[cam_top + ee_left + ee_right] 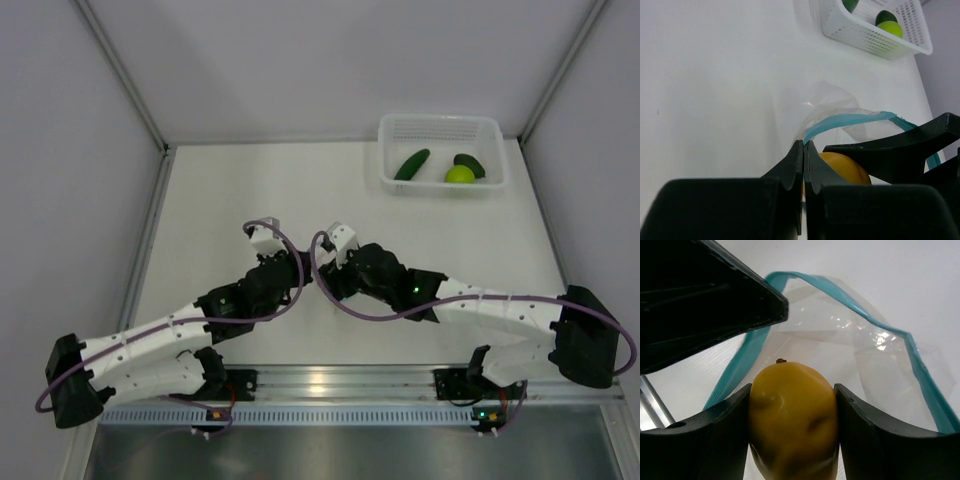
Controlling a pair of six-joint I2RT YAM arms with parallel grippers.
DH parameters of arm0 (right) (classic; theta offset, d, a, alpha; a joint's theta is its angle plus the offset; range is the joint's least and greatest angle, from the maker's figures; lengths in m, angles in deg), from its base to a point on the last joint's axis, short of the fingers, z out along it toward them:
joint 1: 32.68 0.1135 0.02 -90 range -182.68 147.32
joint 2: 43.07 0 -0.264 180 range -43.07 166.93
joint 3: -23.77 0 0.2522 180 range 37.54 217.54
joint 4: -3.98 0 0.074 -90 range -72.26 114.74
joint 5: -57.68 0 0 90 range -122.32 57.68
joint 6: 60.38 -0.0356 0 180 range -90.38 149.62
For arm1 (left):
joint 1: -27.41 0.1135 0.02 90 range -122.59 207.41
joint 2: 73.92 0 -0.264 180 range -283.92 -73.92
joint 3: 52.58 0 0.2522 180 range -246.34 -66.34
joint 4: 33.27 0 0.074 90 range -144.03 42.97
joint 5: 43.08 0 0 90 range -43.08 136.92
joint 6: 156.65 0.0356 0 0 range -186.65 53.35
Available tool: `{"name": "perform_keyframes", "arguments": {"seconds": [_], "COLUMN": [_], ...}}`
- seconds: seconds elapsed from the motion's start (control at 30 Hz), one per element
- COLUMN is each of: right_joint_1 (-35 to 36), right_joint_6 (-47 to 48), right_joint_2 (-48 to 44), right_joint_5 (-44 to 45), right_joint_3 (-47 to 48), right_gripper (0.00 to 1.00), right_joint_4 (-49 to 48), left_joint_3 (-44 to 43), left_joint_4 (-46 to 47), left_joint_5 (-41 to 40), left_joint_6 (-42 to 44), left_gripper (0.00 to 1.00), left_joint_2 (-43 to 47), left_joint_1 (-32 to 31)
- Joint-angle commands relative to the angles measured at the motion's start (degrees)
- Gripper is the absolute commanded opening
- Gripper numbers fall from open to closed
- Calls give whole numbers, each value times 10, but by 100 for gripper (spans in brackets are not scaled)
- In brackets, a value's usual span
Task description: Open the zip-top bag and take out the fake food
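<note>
The right claw [792, 390] is closed on the orange fruit [790, 425]. One finger presses each side, so the fruit itself keeps the fingers apart. The small stem end of the fruit points away from the wrist.

Just behind the fruit is the open mouth of the zip-top bag [850, 340]. Its blue zip strip [840, 292] makes a wide loop around the far side of the fruit. It seems that the fruit is at the mouth or just out of it, but from this close view I cannot say which.

The left claw [803, 147] is fully closed. It pinches the zip strip between its two fingertips at one side of the mouth, and from there the strip rises in an arch. The clear film of the bag hangs from the pinched strip, above the counter [230, 190].

The two claws are very near to each other, tip toward tip, around the middle of the counter, a little closer to the near edge than to the far edge. In the top view the arms cover the bag almost completely.

Well apart from them, in the far right corner of the counter, stands a white mesh basket [440, 125]. Inside it the long cucumber [411, 164] lies in the left part. In the right part the lime-green ball [459, 174] touches the dark green oval [472, 164].
</note>
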Motion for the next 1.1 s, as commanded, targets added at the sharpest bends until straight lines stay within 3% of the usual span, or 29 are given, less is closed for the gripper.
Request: {"name": "perform_keyframes", "arguments": {"seconds": [0.0,0.17,0.27,0.6,1.07], "right_joint_1": [20,19,20,19,13], "right_joint_6": [29,24,20,22,12], "right_joint_2": [-31,-19,-19,-26,-100], "right_joint_5": [-42,41,54,85,63], "right_joint_3": [-3,41,52,82,-4], "right_gripper": [3,1,1,1,1], "right_joint_4": [-77,-39,-33,37,1], "left_joint_3": [11,21,34,57,75], "left_joint_4": [111,164,183,183,152], "left_joint_5": [65,171,183,166,82], "left_joint_6": [63,121,123,138,95], "left_gripper": [0,0,0,0,0], "left_joint_2": [5,-10,-8,-8,-4], "left_joint_1": [10,10,11,10,10]}}
